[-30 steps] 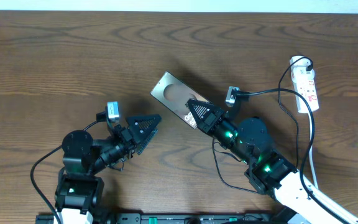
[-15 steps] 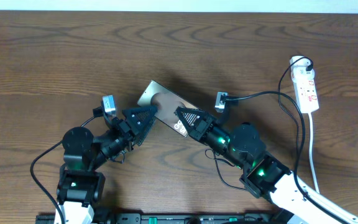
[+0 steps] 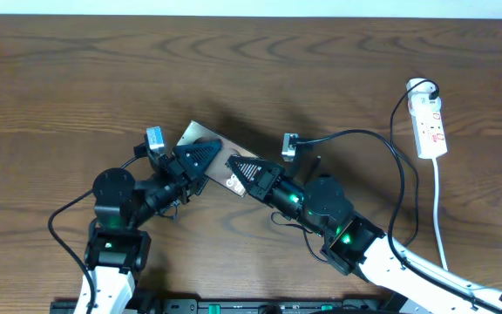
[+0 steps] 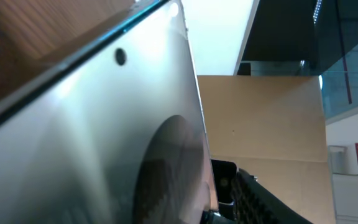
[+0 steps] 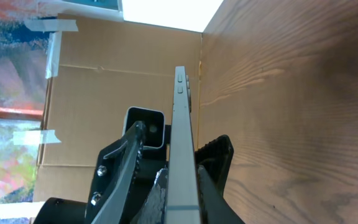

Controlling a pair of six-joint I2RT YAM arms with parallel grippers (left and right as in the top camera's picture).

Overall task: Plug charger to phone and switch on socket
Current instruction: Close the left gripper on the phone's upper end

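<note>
The phone (image 3: 202, 135), bronze with a silvery edge, is held well above the table between my two grippers. My right gripper (image 3: 239, 169) is shut on its near end; in the right wrist view the phone (image 5: 182, 124) runs edge-on out of the jaws (image 5: 182, 202). My left gripper (image 3: 202, 157) is open with a finger on either side of the phone's far end; one finger (image 5: 122, 165) stands clear of it. The phone's face (image 4: 92, 137) fills the left wrist view. The white socket (image 3: 430, 120) lies at the far right. The charger cable (image 3: 435, 187) leaves its black plug; its tip is hidden.
A thicker black cable (image 3: 356, 133) loops from the right arm's wrist camera back along the arm. The socket's white cord (image 3: 440, 227) runs down to the front edge. Both arm bases stand at the front edge. A cardboard wall (image 5: 104, 81) stands beyond the table.
My right gripper has carried the phone to the left, toward the left arm. My left gripper has come forward and now straddles the phone's far end.
</note>
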